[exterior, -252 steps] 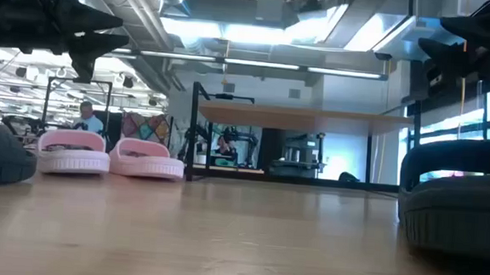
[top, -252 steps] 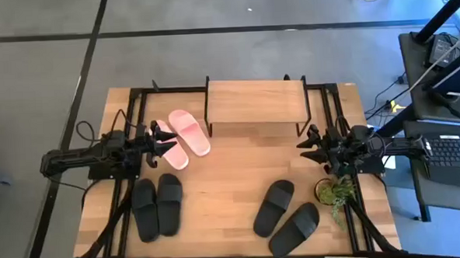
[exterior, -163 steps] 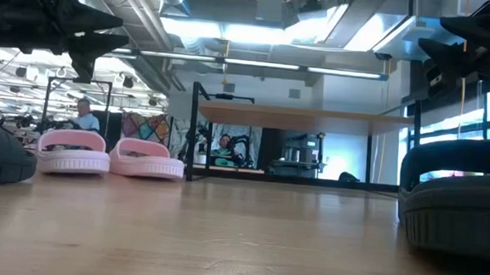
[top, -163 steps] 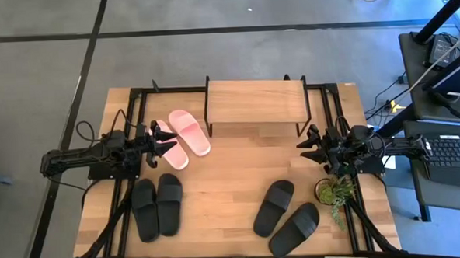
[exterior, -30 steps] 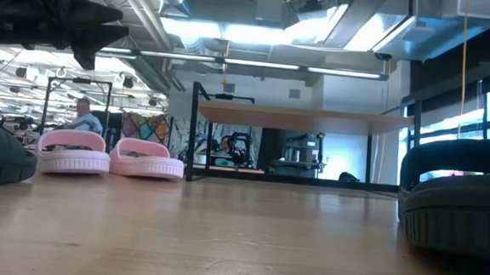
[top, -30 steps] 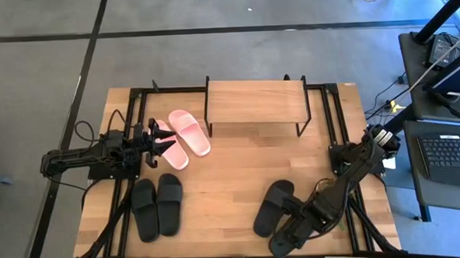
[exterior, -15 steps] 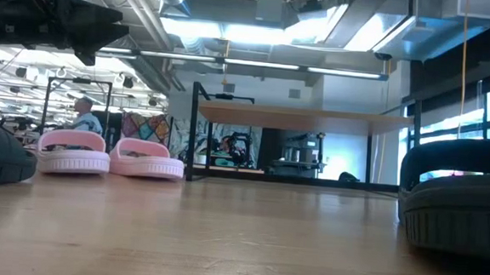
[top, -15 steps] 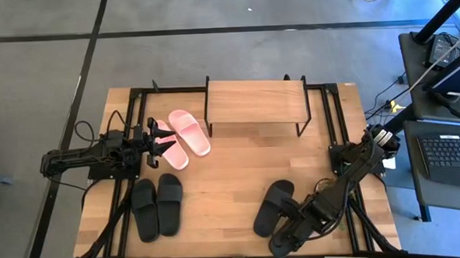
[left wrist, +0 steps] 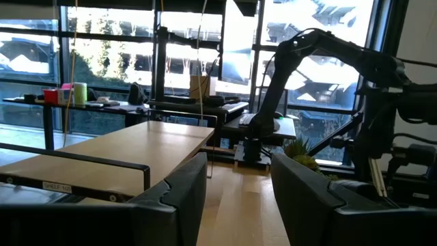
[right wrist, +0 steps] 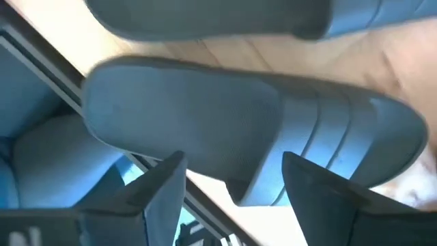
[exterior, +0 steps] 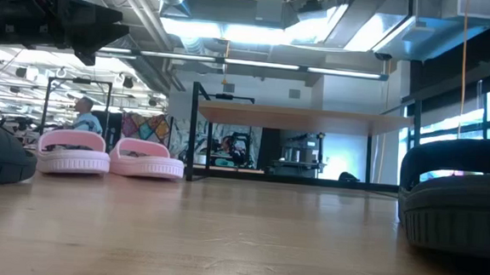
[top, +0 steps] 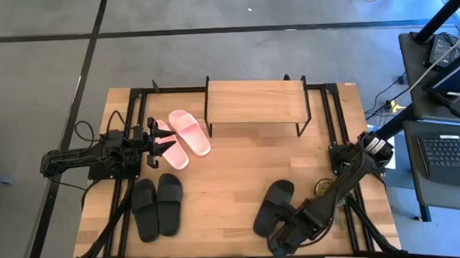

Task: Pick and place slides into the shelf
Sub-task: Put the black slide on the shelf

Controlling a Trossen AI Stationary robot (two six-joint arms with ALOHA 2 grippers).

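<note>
Swinging down from 3 o'clock, the right end effector (top: 283,239) now hovers spread over a black rubbery slide sandal (right wrist: 252,147) at 5 o'clock — pickup imminent; left end effector (top: 154,138) waits spread at 9 o'clock; wooden-topped black-framed shelf (top: 255,101) at 12 holds nothing.

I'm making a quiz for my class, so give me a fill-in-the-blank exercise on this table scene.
1. The right hand is down over a ____ slide.
2. The pink slides lie beside the ____ hand.
3. The shelf top holds ____ slides.
Missing words: black; left; no
</note>
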